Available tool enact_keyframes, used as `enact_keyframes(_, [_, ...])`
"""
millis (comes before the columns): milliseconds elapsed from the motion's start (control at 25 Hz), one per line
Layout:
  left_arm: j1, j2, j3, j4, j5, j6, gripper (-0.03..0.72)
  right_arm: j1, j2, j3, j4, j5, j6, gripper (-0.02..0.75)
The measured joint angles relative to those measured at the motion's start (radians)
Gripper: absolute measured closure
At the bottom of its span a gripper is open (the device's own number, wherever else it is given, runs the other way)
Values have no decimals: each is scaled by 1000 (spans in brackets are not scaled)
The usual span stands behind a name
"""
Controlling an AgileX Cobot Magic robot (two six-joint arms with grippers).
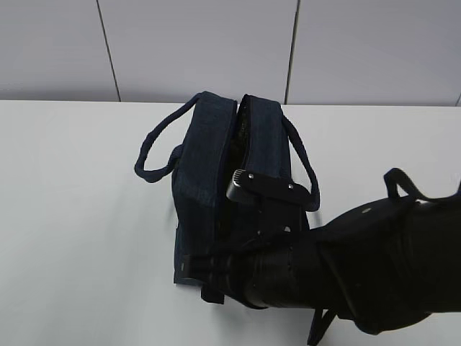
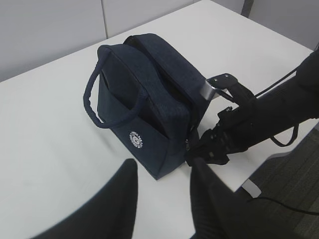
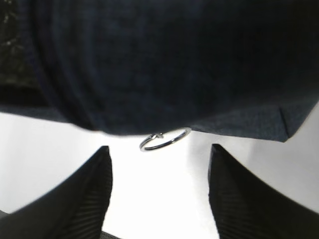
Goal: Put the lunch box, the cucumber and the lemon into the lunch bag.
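The navy lunch bag (image 1: pixel 205 180) stands upright in the middle of the white table (image 1: pixel 72 216), its two loop handles hanging to the sides. Its top shows only a narrow dark slit. My right gripper (image 1: pixel 203 277) is at the bag's near end, low down. In the right wrist view the right gripper (image 3: pixel 159 148) stands open, just short of the silver ring pull (image 3: pixel 164 140) that hangs below the lunch bag (image 3: pixel 174 59). My left gripper (image 2: pixel 163 164) hovers open and empty, off the near corner of the lunch bag (image 2: pixel 149 99). The lunch box, the cucumber and the lemon are out of view.
The right arm (image 2: pixel 259 119) reaches in over the table's front edge (image 2: pixel 234 184). A grey panelled wall (image 1: pixel 216 43) stands behind the table. Bare white tabletop (image 2: pixel 50 139) lies to the left of the bag.
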Motion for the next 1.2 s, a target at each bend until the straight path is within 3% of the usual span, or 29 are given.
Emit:
enact_keyframes(760, [0,0,0,0,0,0,450,2,89,-76,1,-42,50,286])
enact_keyframes(1040, [0,0,0,0,0,0,450,2,93,-76,1,-44,54,382])
enact_keyframes(1200, [0,0,0,0,0,0,450,2,93,-76,1,-45,54,489])
